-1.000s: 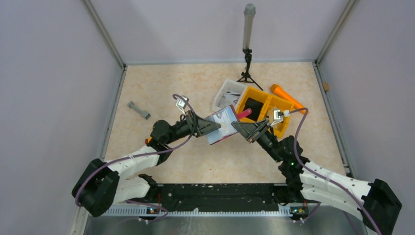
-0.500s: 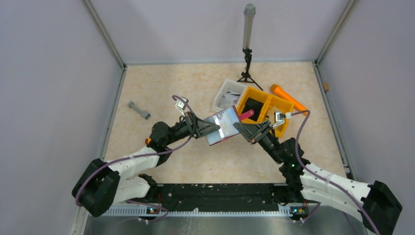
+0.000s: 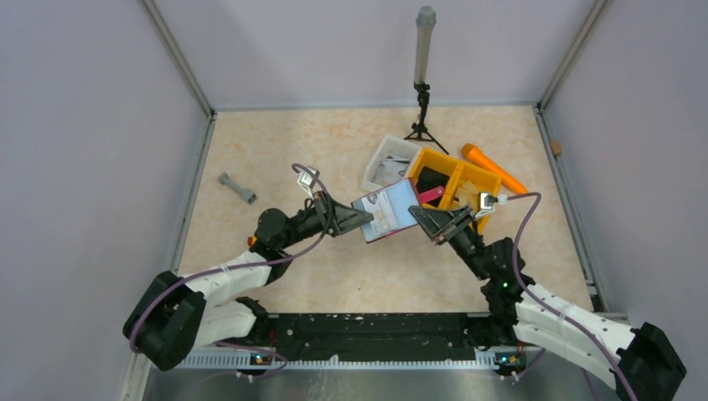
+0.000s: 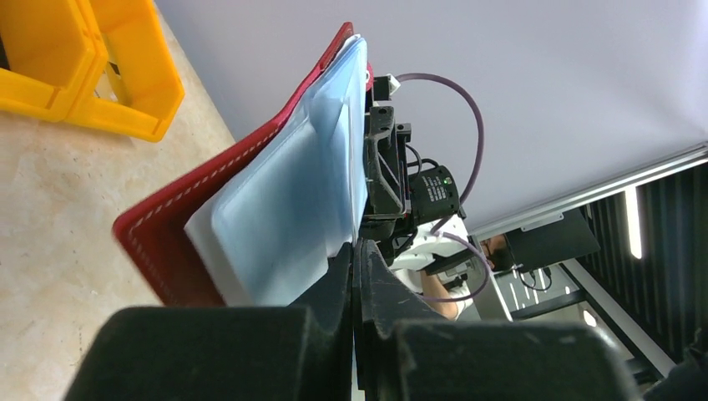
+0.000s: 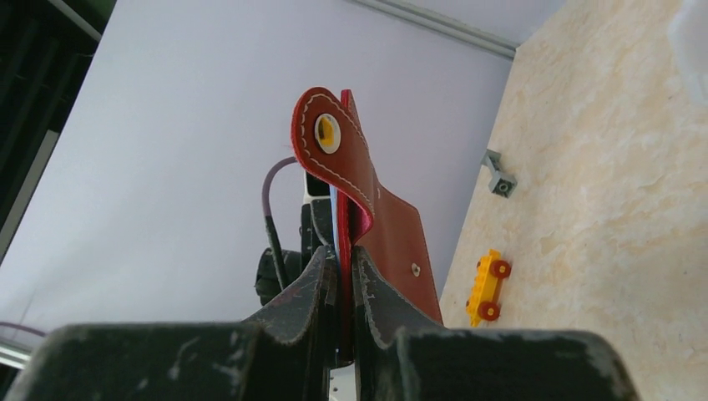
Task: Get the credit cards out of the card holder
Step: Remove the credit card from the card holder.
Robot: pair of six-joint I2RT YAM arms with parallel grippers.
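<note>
Card holder (image 5: 392, 242) pinched in right gripper (image 5: 344, 252); left gripper (image 4: 355, 252) pinches credit cards (image 4: 284, 200)

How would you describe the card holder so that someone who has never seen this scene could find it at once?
In the middle of the beige table, beside the yellow bin, the left hand and right hand meet. Held up between them is the card holder: flat, dark red, white-stitched, with pale cards showing. Nothing else there is red leather with a snap tab.
</note>
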